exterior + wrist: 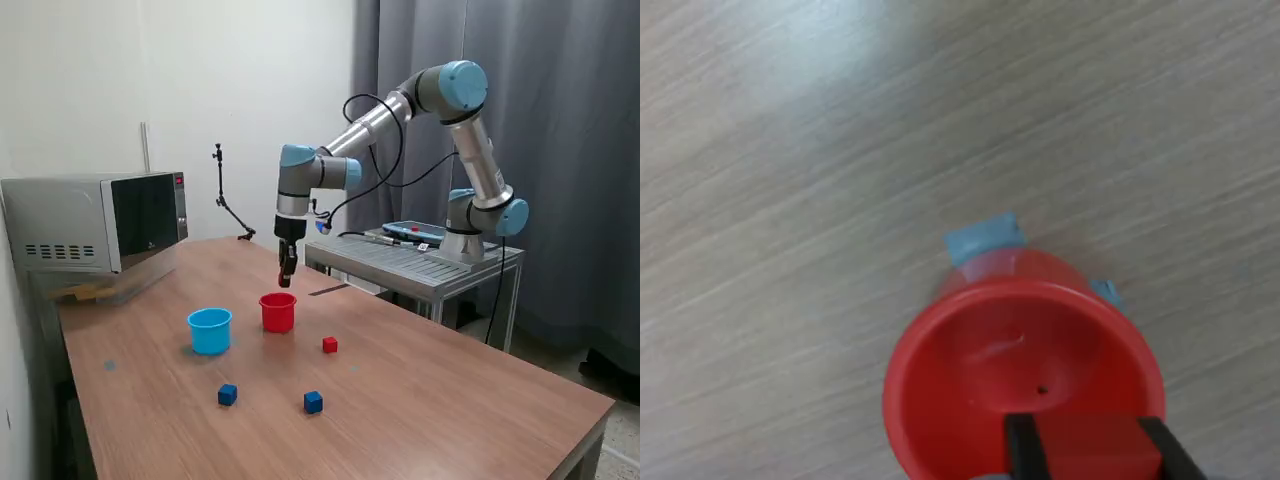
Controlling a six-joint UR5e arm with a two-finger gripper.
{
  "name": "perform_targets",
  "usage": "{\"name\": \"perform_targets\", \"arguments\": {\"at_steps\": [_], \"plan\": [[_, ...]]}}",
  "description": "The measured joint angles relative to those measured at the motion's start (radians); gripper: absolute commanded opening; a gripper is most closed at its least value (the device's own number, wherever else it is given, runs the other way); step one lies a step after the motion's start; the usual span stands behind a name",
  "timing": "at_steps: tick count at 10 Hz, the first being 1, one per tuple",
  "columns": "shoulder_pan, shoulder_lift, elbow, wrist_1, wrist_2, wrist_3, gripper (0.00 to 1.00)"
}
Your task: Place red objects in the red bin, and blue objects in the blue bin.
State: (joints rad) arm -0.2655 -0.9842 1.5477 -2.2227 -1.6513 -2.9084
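Exterior view: off the arm, raised, angled down across the wooden table (430, 390) from some way back, taking in the whole arm. Wrist view: close, facing straight down between the gripper (1090, 452) fingers. Shared: red bin (277, 311) (970, 390), surrounding tabletop.

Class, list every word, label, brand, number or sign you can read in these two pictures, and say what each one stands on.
No text can be read in either view.
Microwave: a small red display at its upper corner, too small to read.
Flat device on the metal stand: markings too blurred to read.
Red bin: bluish tape pieces at its base, blank.
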Motion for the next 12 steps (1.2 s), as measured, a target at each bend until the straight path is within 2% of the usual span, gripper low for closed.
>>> {"name": "perform_targets", "arguments": {"at_steps": [3, 4, 12], "plan": [[-0.001, 0.001, 0.001, 0.000, 0.000, 0.000, 0.00], [-0.001, 0.001, 0.003, 0.000, 0.000, 0.000, 1.00], [0.017, 0.002, 0.007, 0.000, 0.006, 0.000, 1.00]]}}
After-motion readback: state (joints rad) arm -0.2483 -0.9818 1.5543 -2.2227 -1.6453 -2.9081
